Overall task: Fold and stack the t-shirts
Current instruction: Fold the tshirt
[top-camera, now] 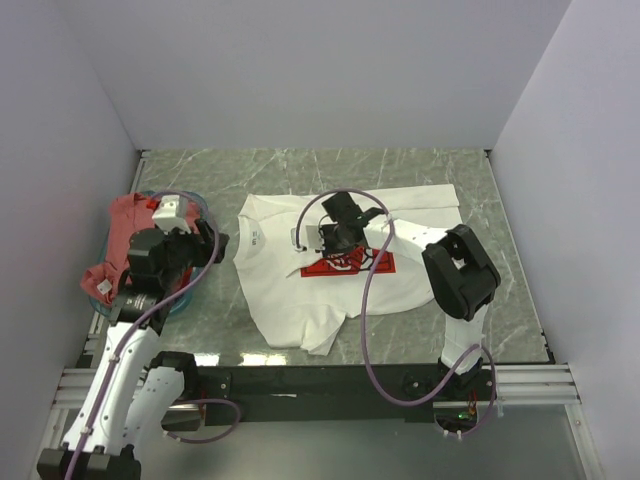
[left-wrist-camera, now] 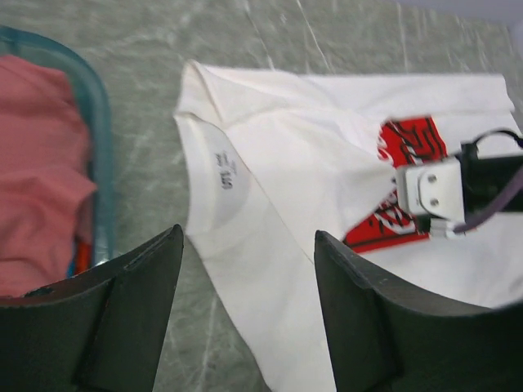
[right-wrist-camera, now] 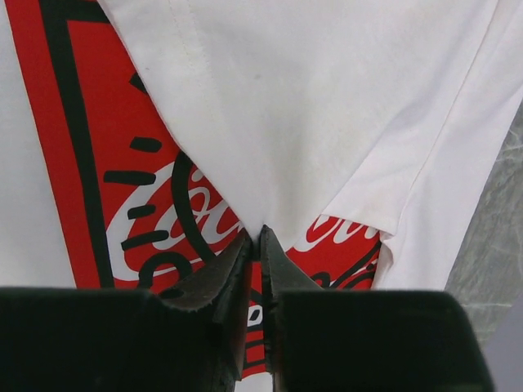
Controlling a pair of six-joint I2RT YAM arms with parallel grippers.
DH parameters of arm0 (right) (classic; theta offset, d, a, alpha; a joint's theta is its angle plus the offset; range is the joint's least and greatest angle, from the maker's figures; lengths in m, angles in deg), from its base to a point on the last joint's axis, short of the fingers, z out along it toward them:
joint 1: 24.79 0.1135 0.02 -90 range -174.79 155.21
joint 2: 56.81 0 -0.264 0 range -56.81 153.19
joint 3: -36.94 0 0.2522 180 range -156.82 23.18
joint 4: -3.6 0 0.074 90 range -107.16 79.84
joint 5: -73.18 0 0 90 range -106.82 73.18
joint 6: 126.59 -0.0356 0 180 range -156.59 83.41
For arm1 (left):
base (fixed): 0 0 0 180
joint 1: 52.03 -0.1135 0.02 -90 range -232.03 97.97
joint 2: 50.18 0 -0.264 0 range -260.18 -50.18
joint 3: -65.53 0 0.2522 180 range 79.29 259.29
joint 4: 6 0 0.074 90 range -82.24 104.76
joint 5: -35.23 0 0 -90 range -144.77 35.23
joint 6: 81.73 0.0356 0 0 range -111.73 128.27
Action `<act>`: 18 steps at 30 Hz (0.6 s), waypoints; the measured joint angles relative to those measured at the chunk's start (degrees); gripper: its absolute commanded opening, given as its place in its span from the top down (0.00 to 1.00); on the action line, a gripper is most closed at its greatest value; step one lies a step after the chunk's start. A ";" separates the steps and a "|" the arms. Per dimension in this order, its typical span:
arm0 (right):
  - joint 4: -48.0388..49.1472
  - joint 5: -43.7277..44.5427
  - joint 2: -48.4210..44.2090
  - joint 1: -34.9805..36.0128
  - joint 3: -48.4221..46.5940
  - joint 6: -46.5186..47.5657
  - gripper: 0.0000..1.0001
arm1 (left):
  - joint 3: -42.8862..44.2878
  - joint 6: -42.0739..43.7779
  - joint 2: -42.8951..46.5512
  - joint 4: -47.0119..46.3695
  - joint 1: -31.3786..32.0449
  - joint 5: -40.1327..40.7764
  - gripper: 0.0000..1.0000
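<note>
A white t-shirt (top-camera: 300,295) with a red Coca-Cola print (top-camera: 352,265) lies spread on the marble table, collar to the left. One white corner of it is folded in over the print (right-wrist-camera: 98,163). My right gripper (top-camera: 338,248) sits low on that corner, its jaws almost together and pinching the tip of the flap (right-wrist-camera: 260,233). A salmon-red t-shirt (top-camera: 120,215) lies bunched in the teal basket (top-camera: 188,298). Between the basket rim (left-wrist-camera: 100,147) and the white collar (left-wrist-camera: 221,171), my left gripper (left-wrist-camera: 245,237) hangs open and holds nothing.
White walls close in the table on the left, back and right. The metal rail with both arm bases runs along the near edge (top-camera: 330,380). A purple cable (top-camera: 365,320) loops from the right arm over the shirt's lower right part.
</note>
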 measured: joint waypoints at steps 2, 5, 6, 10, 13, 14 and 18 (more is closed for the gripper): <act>0.35 0.07 0.00 -0.15 0.46 0.02 0.75 | 0.00 0.26 -2.27 -0.48 0.22 -3.52 0.30; 0.42 0.11 0.00 -0.68 0.72 -0.02 0.62 | -0.02 0.44 -5.95 -0.52 0.48 -7.82 0.30; 0.52 0.00 0.00 -0.96 0.72 -0.04 0.60 | -0.02 0.44 -6.82 -0.52 0.59 -8.94 0.30; 0.98 -1.44 -0.76 -2.78 1.99 -0.37 0.58 | -0.02 -0.90 -9.38 -1.79 0.83 -11.69 0.34; 0.22 -3.74 -2.97 -5.33 3.08 -2.29 0.58 | 0.37 -4.66 -14.12 -3.91 0.85 -13.00 0.40; -0.13 -4.92 -4.02 -6.64 3.13 -3.56 0.57 | 1.01 -5.90 -15.96 -4.44 0.90 -13.18 0.41; -0.70 -11.39 -8.04 -14.16 2.60 -11.26 0.58 | 8.39 -11.82 -29.38 -4.61 1.46 -11.65 0.46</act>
